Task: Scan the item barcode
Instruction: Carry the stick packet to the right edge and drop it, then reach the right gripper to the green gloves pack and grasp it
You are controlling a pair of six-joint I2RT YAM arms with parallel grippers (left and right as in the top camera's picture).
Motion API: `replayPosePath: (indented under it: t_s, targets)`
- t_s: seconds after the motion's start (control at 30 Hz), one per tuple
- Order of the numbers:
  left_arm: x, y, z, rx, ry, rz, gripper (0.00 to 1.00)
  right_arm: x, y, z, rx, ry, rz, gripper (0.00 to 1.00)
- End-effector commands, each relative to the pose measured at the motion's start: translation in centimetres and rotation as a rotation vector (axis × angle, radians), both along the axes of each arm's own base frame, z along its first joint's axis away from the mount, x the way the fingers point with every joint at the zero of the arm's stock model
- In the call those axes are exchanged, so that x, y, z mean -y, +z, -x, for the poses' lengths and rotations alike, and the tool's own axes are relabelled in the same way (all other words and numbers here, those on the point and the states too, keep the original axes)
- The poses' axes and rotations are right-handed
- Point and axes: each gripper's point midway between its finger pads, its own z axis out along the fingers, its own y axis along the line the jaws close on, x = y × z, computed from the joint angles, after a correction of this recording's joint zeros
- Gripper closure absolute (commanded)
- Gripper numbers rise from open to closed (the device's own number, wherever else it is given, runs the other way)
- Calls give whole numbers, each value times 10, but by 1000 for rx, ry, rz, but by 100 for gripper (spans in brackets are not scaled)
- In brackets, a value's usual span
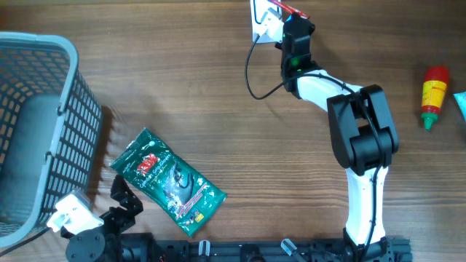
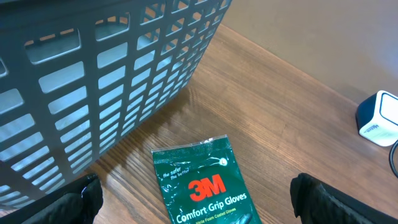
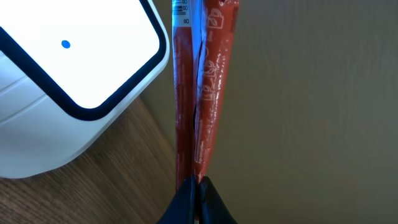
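My right gripper (image 1: 290, 17) is at the table's far edge, shut on a thin red packet (image 1: 286, 9). The right wrist view shows the red packet (image 3: 204, 93) edge-on, pinched at its lower end by my right gripper (image 3: 198, 185). Just left of it stands the white scanner (image 3: 68, 81), whose dark-rimmed face carries a blue dot. From overhead my right wrist camera has a black cable trailing from it. My left gripper (image 1: 127, 196) is at the near left, open. Its fingers (image 2: 81, 200) stand wide on either side of a green glove pack (image 2: 205, 183).
A grey slatted basket (image 1: 44, 109) fills the left side, and its wall (image 2: 93, 81) rises just beyond the glove pack (image 1: 171, 182). A red sauce bottle (image 1: 433, 94) lies at the far right beside a teal item (image 1: 461, 106) at the edge.
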Motion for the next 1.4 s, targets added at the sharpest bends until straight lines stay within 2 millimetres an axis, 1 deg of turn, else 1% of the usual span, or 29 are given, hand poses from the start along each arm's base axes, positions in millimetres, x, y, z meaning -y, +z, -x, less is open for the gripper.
replayPosePath:
  t_s: [0.0,0.07,0.1,0.17,0.2,0.27,0.3,0.33,0.37,0.4,0.47,0.5,0.53,0.63,0.7,0.77,0.87,0.9,0.93,1.0,1.03,1.07,1.13,1.17,1.2,1.23,1.27,1.3,1.37]
  targets:
    - [2,1,0,14,-7,10,0,25,21,-9,77,-165,-40,96]
    - [2,1,0,14,-7,10,0,49,43,-7,109,-255,-1,96]
    - [2,1,0,14,-7,10,0,72,57,-2,123,-332,24,96]
    - [2,1,0,14,-7,10,0,111,73,7,130,-455,42,96]
    - [2,1,0,14,-7,10,0,140,82,14,126,-536,54,96]
    - [2,1,0,14,-7,10,0,191,92,31,115,-674,56,96]
    - [2,1,0,14,-7,10,0,223,96,44,105,-766,49,96]
    - [2,1,0,14,-7,10,0,263,100,64,93,-874,36,96]
    - [2,1,0,14,-7,10,0,287,101,77,86,-940,22,96]
    - [2,1,0,14,-7,10,0,318,100,96,69,-1019,-8,96]
    - [2,1,0,14,-7,10,0,355,89,123,13,-1106,-40,96]
    - [2,1,0,14,-7,10,0,378,74,143,-44,-1162,-65,96]
    - [2,1,0,14,-7,10,0,393,59,159,-104,-1196,-98,96]
    - [2,1,0,13,-7,10,0,412,10,192,-258,-1224,-299,95]
    - [2,1,0,14,-7,10,0,420,-15,209,-280,-1264,-517,96]
    - [2,1,0,14,-7,10,0,425,-33,221,-288,-1286,-738,96]
    - [2,1,0,14,-7,10,0,427,-43,230,-299,-1306,-884,94]
    - [2,1,0,14,-7,10,0,429,-44,234,-284,-1335,-916,72]
    - [2,1,0,14,-7,10,0,428,-45,236,-279,-1350,-939,56]
    - [2,1,0,13,-7,10,0,419,-39,234,-265,-1346,-1019,11]
    - [2,1,0,14,-7,10,0,407,-31,226,-279,-1283,-1085,0]
    - [2,1,0,14,-7,10,0,393,-19,218,-290,-1211,-1149,0]
    - [2,1,0,14,-7,10,0,351,22,195,-305,-997,-1324,0]
    - [2,1,0,14,-7,10,0,325,44,186,-318,-888,-1424,0]
    - [2,1,0,14,-7,10,0,292,69,178,-352,-762,-1536,0]
    - [2,1,0,14,-7,10,0,237,100,177,-454,-583,-1663,0]
    - [2,1,0,14,-7,10,0,203,113,180,-536,-493,-1713,0]
    - [2,1,0,14,-7,10,0,175,119,184,-612,-439,-1731,0]
    - [2,1,0,14,-7,10,0,119,115,197,-785,-389,-1724,0]
